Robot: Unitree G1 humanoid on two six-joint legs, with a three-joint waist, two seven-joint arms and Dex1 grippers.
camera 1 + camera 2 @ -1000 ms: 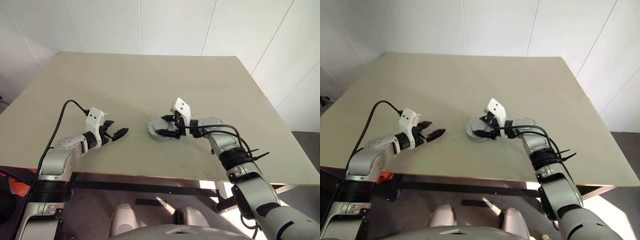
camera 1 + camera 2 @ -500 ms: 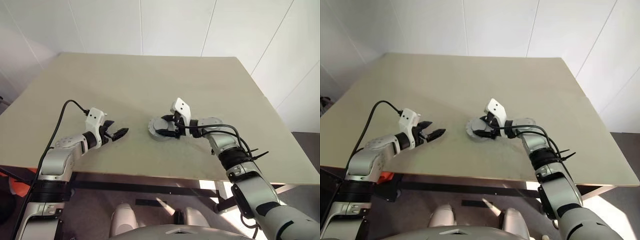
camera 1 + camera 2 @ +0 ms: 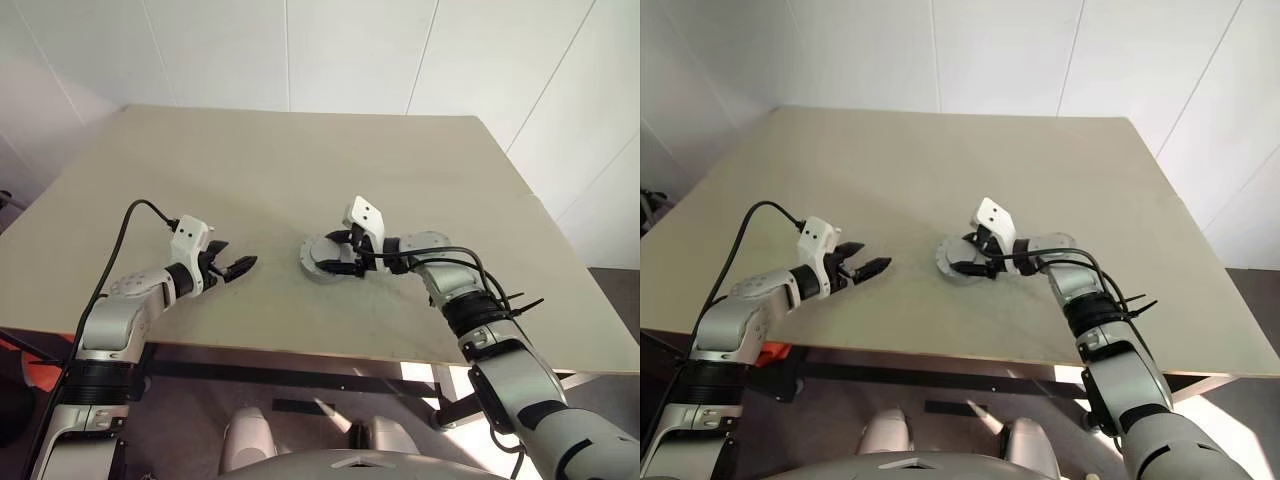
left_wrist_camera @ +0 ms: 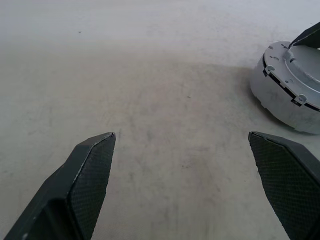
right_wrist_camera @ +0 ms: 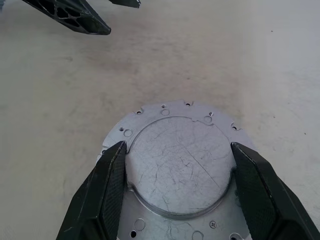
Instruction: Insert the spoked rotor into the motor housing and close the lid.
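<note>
The left arm is reaching forward over the near left, its left gripper point(image 3: 240, 266) pointing right and slightly down, with its two black fingers point(image 4: 92, 172) standing wide apart and holding nothing. The right arm is bending in from the near right, wrist turned left, and the right gripper point(image 3: 335, 257) is holding the round grey metal disc between its fingers point(image 5: 112, 187), tilted gently downward.

I see silver-grey arms with black joint bands, a black cable looping to each white wrist camera box, and black, textured-padded fingers on my left hand point(image 3: 232, 268) and right hand point(image 3: 335, 258).
</note>
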